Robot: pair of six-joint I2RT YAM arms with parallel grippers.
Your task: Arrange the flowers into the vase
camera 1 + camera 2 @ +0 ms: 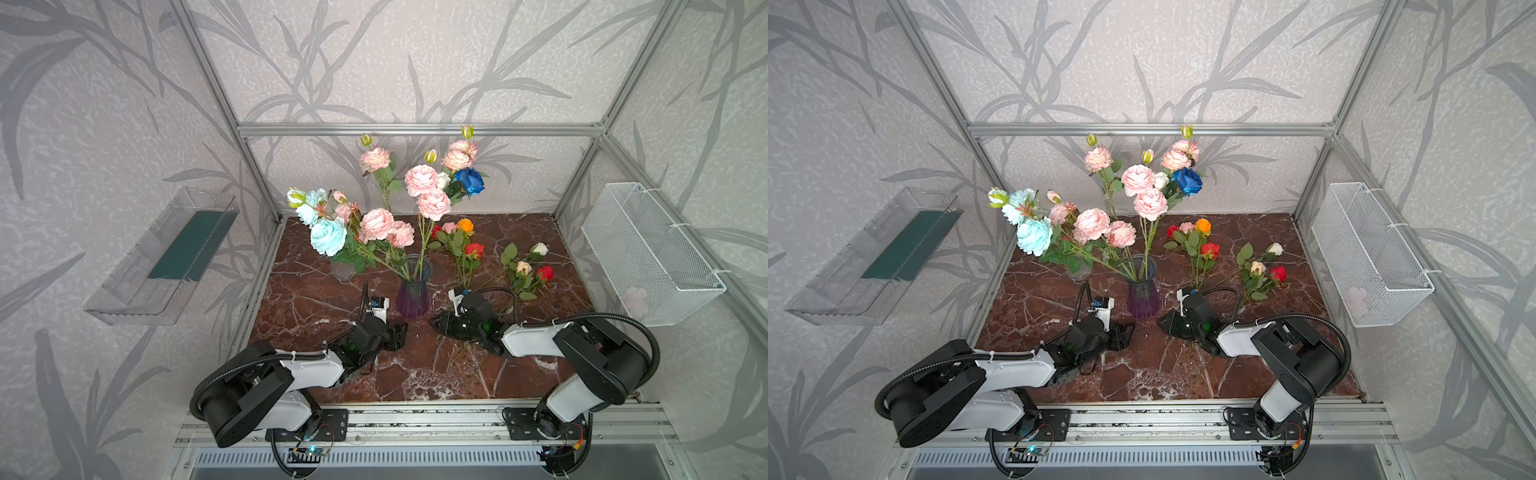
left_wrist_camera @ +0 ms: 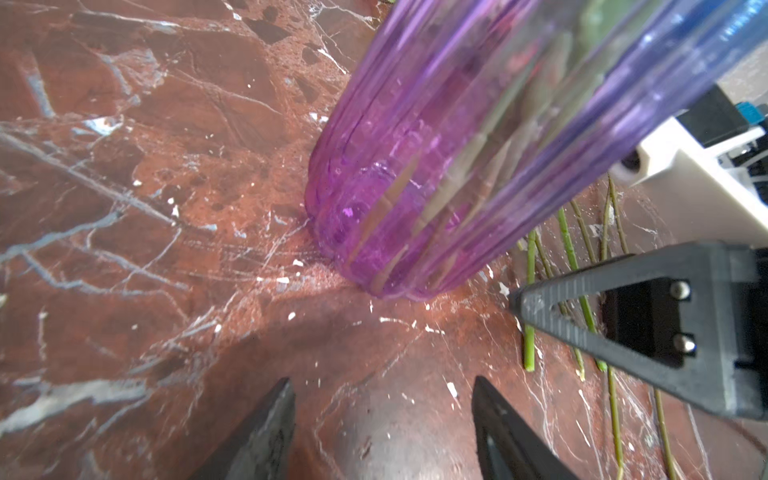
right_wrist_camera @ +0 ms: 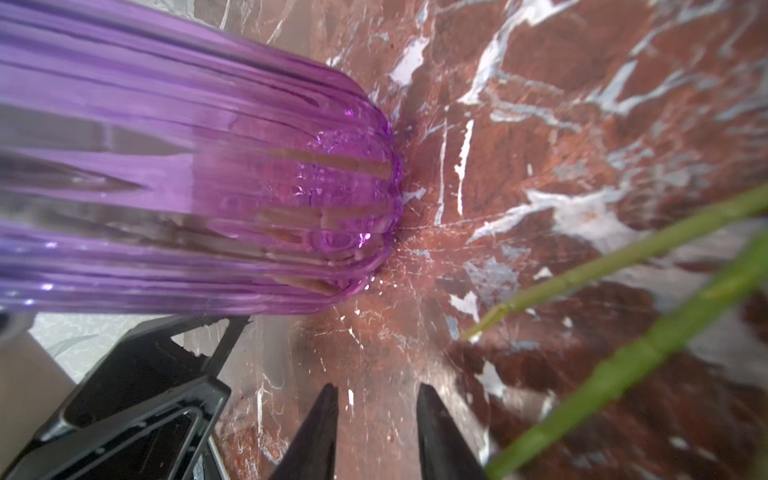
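Your left gripper (image 2: 382, 379) and right gripper (image 3: 376, 386) flank the vase (image 1: 413, 291), both spread, empty, clear of its base.

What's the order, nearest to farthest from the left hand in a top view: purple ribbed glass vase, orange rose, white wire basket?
1. Purple ribbed glass vase, beside the left hand.
2. Orange rose, farther back, right.
3. White wire basket, right wall.

Field notes: vase (image 1: 413, 293) stands at the middle of the table (image 1: 316, 307), tall flowers (image 1: 422, 180) in it. Small glass (image 1: 343, 271) just left, slightly farther. Loose flowers (image 1: 524, 270) lie right of the vase. Left gripper (image 1: 397, 336) near-left of it, right gripper (image 1: 436, 325) near-right. Tray (image 1: 137, 291) on left wall, basket (image 1: 648, 253) on right.
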